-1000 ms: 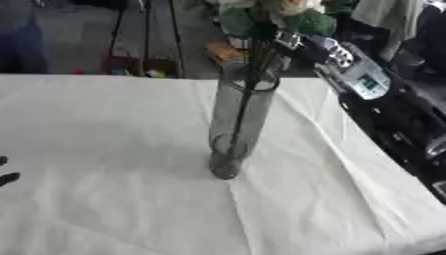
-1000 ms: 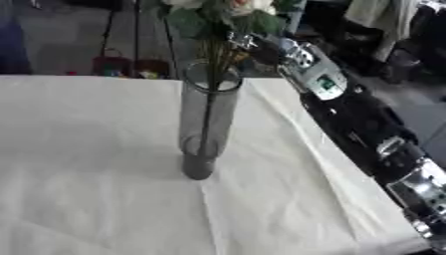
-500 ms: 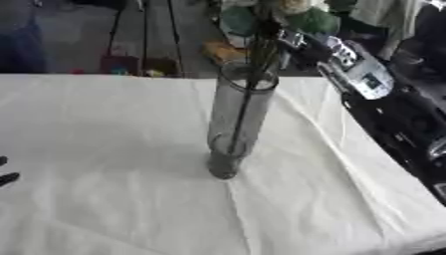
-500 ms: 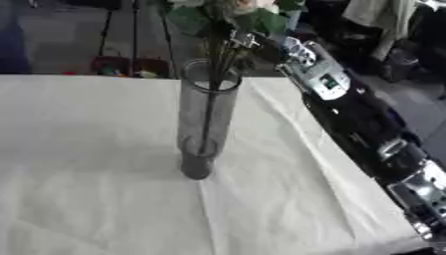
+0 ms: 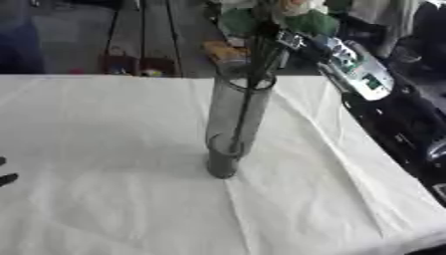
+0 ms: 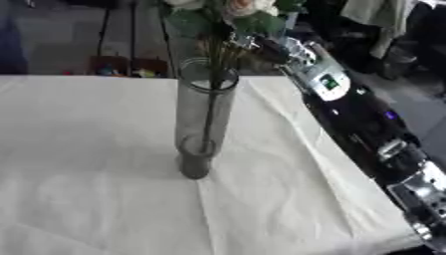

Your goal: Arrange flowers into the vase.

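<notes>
A tall smoky glass vase [image 5: 231, 124] stands upright in the middle of the white tablecloth [image 5: 104, 149]. A bunch of pale flowers [image 6: 240, 7] with green leaves pokes out above its rim, and a dark stem [image 5: 244, 109] runs down inside the glass almost to the bottom. My right hand [image 6: 266, 49] comes in from the upper right and sits just beside the rim, fingers curled on the stems below the blossoms. Only the dark fingertips of my left hand [image 5: 5, 172] show at the left edge, hovering above the cloth.
My right forearm [image 6: 348, 104] stretches along the table's right edge [image 5: 383, 164]. Behind the far edge are dark stand legs [image 5: 139, 35] and floor clutter. The cloth is creased around the vase.
Hardly anything differs: the right hand stays at the vase rim on the stems with only a slight wobble. The left fingertips have not moved.
</notes>
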